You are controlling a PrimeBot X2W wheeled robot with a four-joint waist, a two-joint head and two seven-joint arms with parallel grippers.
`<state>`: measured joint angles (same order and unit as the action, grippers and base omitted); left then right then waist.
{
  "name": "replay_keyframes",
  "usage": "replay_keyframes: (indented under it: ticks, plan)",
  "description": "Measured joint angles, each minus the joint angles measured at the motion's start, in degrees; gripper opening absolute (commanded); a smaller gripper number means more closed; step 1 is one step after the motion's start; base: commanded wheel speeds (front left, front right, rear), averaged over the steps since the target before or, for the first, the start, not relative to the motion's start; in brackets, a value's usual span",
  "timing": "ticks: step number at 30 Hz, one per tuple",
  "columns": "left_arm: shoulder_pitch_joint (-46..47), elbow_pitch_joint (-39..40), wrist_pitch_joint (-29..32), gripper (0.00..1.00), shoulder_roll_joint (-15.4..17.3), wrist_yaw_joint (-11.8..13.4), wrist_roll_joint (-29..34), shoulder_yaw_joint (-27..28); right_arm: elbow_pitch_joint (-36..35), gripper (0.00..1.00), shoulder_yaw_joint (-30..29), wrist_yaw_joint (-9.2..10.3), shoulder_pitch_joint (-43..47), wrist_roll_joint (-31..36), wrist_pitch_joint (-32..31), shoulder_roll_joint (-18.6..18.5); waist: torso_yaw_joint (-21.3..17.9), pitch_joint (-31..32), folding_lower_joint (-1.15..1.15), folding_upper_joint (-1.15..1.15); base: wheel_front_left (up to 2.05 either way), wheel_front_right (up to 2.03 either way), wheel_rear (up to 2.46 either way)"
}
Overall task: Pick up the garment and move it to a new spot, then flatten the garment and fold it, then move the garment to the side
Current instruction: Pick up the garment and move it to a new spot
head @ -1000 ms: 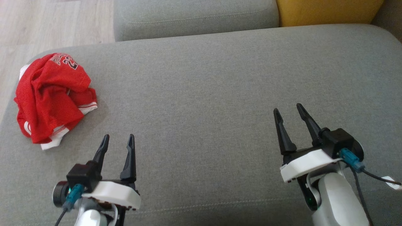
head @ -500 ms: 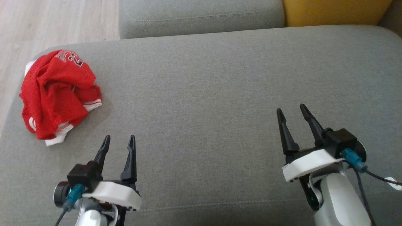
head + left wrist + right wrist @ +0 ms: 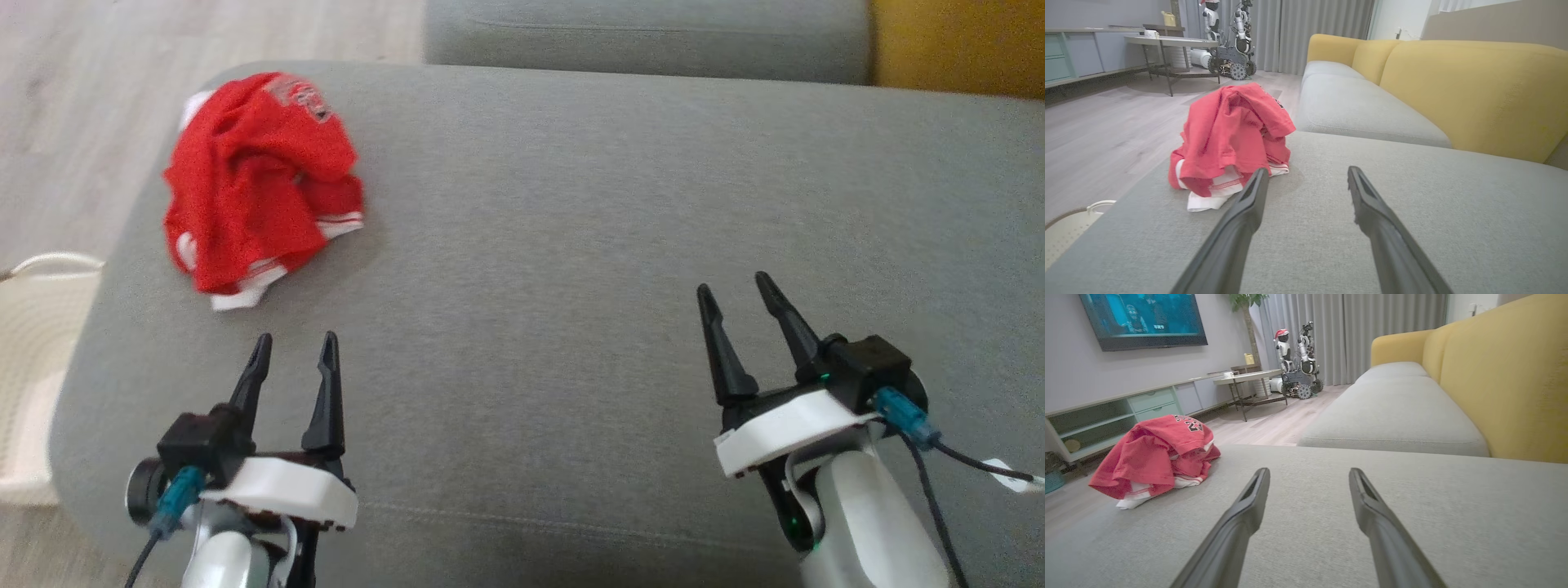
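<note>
**A:** What's nearest?

**B:** In the head view the left gripper (image 3: 295,336) sits at seven o'clock and the right gripper (image 3: 732,282) at five. Both have their fingers spread and hold nothing, above the grey cushion (image 3: 571,204).

**A:** And the garment?

**B:** The red garment (image 3: 253,175) is crumpled in a heap at about eleven o'clock from the left gripper. It lies near the cushion's far left corner, well apart from both tools.

**A:** How will it handle?

**B:** It is probably light, soft and limp, so it should sag once lifted. I'd pinch the raised fold on top or the white-trimmed hem (image 3: 1224,190) on the near side. A shallow bite could slip.

**A:** Beyond it?

**B:** There is wood floor (image 3: 82,98) at ten o'clock.
</note>
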<state>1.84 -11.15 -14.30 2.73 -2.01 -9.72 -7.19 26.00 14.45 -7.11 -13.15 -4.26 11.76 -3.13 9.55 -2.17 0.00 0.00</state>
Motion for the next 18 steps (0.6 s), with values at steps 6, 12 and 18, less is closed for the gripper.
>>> replay_keyframes:
  ticks: [6, 12, 18]
  plan:
    - [-0.2, 0.6, 0.0, 1.00, 0.0, 0.5, 0.1, 0.5, 0.6, 1.00, 1.1, 0.00, 0.0, -0.4, 0.1, 0.0, 5.0, 0.5, 0.00, 0.00, 0.00, 0.00, 0.00]
    - [-1.2, 0.7, 0.0, 1.00, 0.0, 0.5, 0.7, 0.7, 1.0, 1.00, 2.5, 0.00, 0.0, -2.2, 0.6, 0.0, 9.3, 1.9, 0.00, 0.00, 0.00, 0.00, 0.00]
    - [-2.6, 0.8, 0.0, 1.00, 0.0, 0.5, 0.7, 0.8, 1.2, 1.00, 3.1, 0.00, 0.1, -3.4, 0.8, 0.0, 12.8, 3.5, 0.00, 0.00, 0.00, 0.00, 0.00]
